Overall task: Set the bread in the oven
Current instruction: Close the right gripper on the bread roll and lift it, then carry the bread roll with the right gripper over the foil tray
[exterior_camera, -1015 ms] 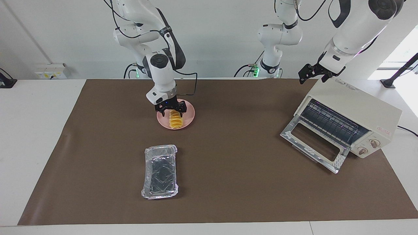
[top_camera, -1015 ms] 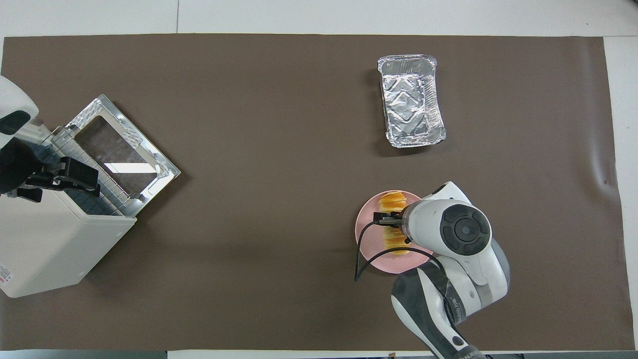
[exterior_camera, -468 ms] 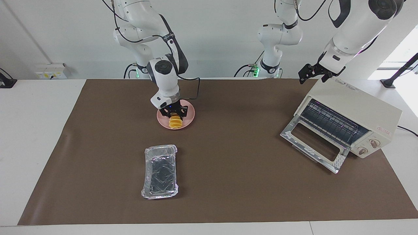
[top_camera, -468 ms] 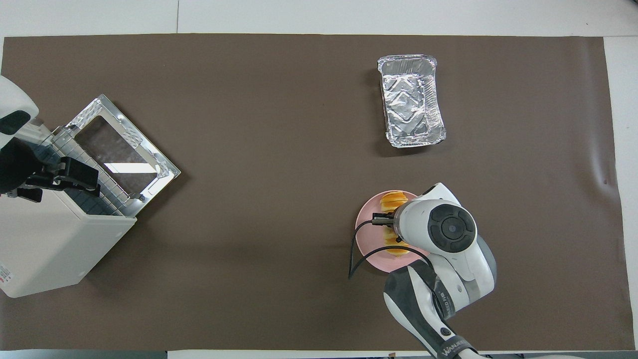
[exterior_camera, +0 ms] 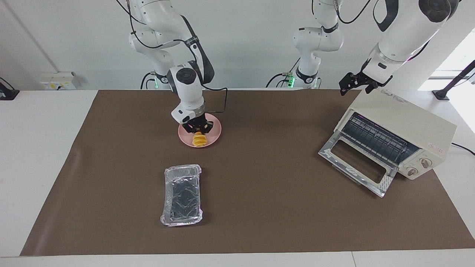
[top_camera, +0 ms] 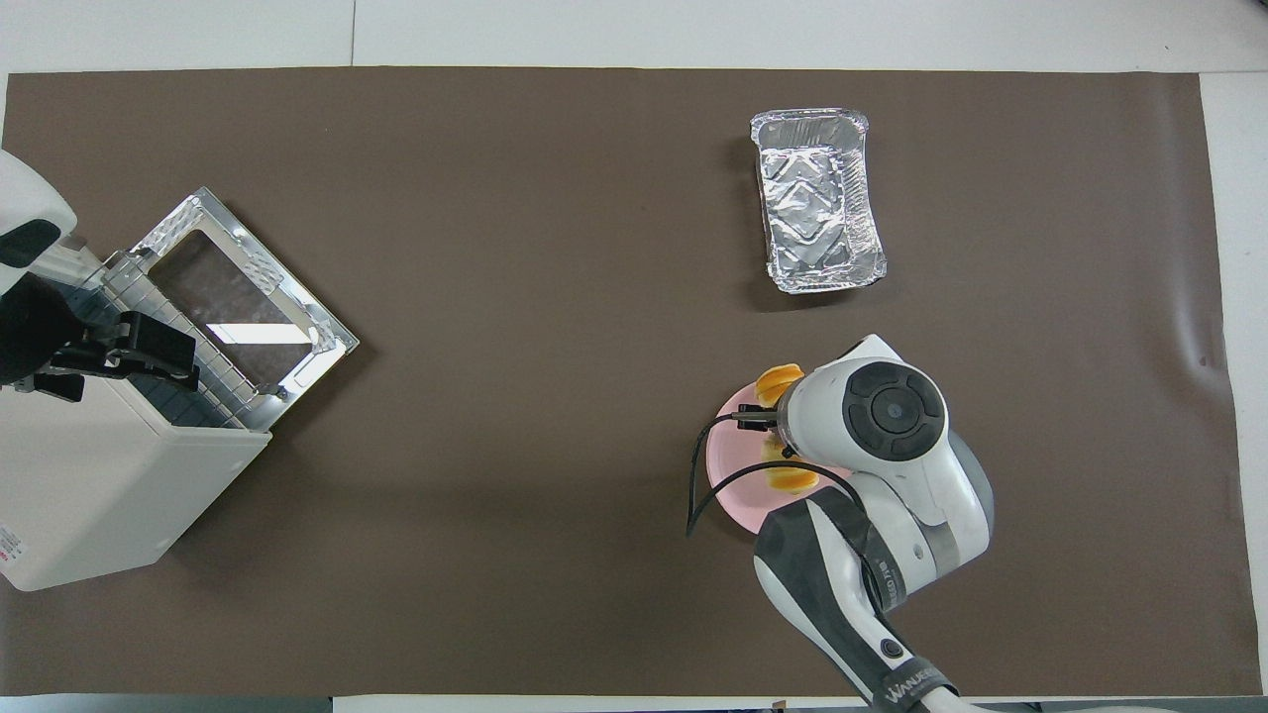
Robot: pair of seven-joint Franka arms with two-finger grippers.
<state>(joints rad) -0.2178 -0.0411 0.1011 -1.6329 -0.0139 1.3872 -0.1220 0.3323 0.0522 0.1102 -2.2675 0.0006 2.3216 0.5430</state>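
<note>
Bread [exterior_camera: 200, 139] lay on pink plate [exterior_camera: 214, 134], at the right arm's end of the brown mat [exterior_camera: 259, 207], nearer to the robots than the foil tray [exterior_camera: 182, 194]. Right gripper [exterior_camera: 197, 129] down on the loaf's middle, fingers clenched around it, loaf just lifting off the plate. Oven [exterior_camera: 399, 129] stood at the left arm's end, glass door [exterior_camera: 356, 163] dropped open, wire rack [exterior_camera: 374, 139] showing, 2 knobs [exterior_camera: 419, 167] on its front. Left gripper [exterior_camera: 355, 83] waited, hanging over the oven's top, jaws spread and holding nothing.
</note>
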